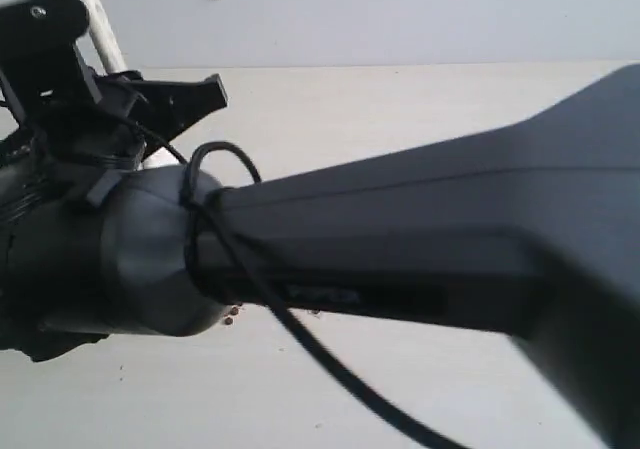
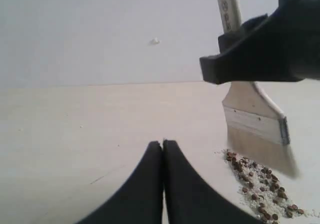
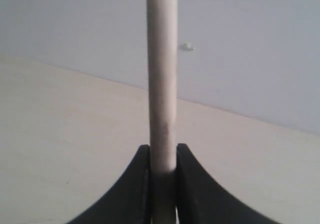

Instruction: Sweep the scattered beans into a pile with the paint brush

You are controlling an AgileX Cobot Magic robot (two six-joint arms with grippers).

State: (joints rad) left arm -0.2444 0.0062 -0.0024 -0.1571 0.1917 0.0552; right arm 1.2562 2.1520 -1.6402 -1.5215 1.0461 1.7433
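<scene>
The paint brush [image 2: 256, 120] stands nearly upright, its white bristles in the air above the table. My right gripper [image 3: 163, 150] is shut on the brush's pale handle [image 3: 162, 84], which rises between the jaws; one of its black fingers [image 2: 235, 67] crosses the handle in the left wrist view. The beans [image 2: 257, 186] lie in a narrow strip of reddish-brown pellets mixed with whitish grains, just below the bristles. My left gripper [image 2: 162, 144] is shut with nothing in it, well above bare table beside the strip. A few beans [image 1: 232, 315] peek out under the arm in the exterior view.
The right arm [image 1: 420, 239] reaches across the exterior view and blocks most of the pale table [image 1: 400, 109]. A black cable [image 1: 300, 339] loops off it. A grey wall [image 2: 100, 29] stands behind the table.
</scene>
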